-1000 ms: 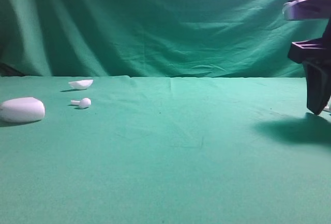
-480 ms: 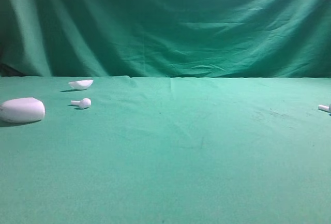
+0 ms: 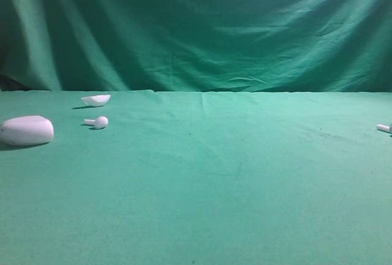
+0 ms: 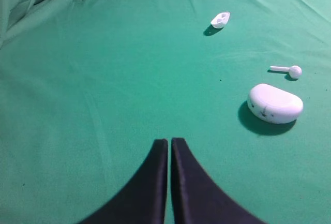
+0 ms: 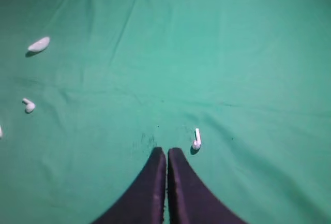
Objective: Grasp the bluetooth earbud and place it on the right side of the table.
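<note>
The bluetooth earbud (image 3: 384,128) lies free on the green table (image 3: 233,173) at the far right edge of the exterior view. In the right wrist view the same earbud (image 5: 196,138) rests on the cloth just right of my right gripper (image 5: 166,151), which is shut and empty. Far from it, my left gripper (image 4: 169,142) is also shut with nothing in it, hovering over bare cloth. Neither gripper appears in the exterior view.
At the left sit a white pebble-shaped case (image 3: 26,130), a twin earbud (image 3: 97,122) and a small white shell piece (image 3: 96,100). In the left wrist view the case (image 4: 275,103) lies ahead to the right. Green cloth backdrop (image 3: 196,26) rises behind.
The right arm stood over the earbud at the right edge a second ago and has since left the exterior view. The earbud stays on the cloth. The items at the left have not moved.
</note>
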